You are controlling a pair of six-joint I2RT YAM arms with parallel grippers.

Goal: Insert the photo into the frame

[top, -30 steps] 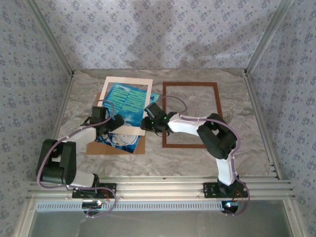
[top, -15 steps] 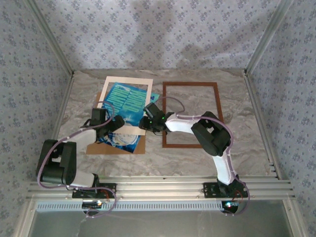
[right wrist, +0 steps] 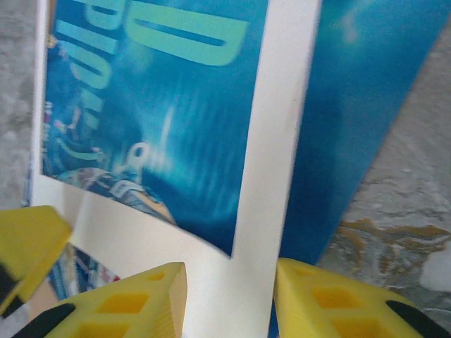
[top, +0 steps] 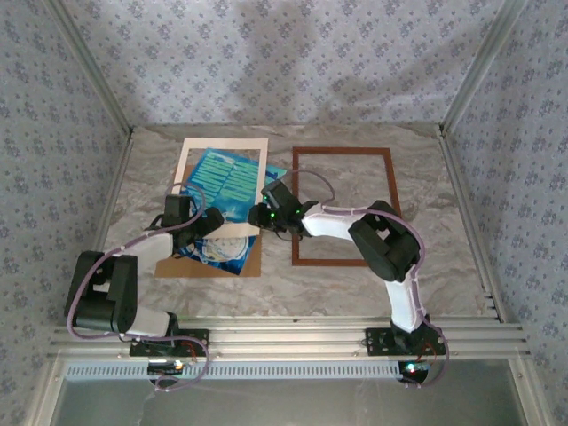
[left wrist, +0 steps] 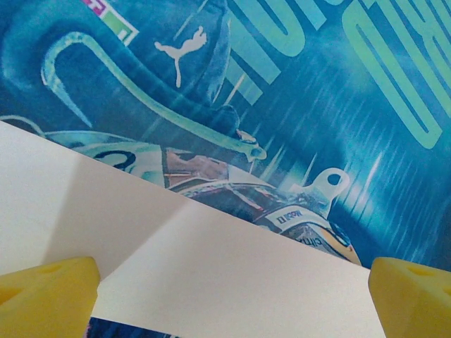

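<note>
Since a second ago my right gripper [top: 265, 211] went a little toward 12 o'clock, and the mat [top: 226, 144] slid slightly toward 9 o'clock with it. Its jaws are partly open around the mat's 3 o'clock strip. My left gripper [top: 211, 222] is over the mat's 6 o'clock strip, jaws fully apart, holding nothing. The photo [top: 222, 182] lies at the 10 o'clock part of the table [top: 355, 293], tilted under the mat and on the brown board [top: 209, 266]. Its 3 o'clock corner sticks out past the mat, near the frame [top: 342, 152]. The frame lies flat at 2 o'clock, with bare table inside it.
</note>
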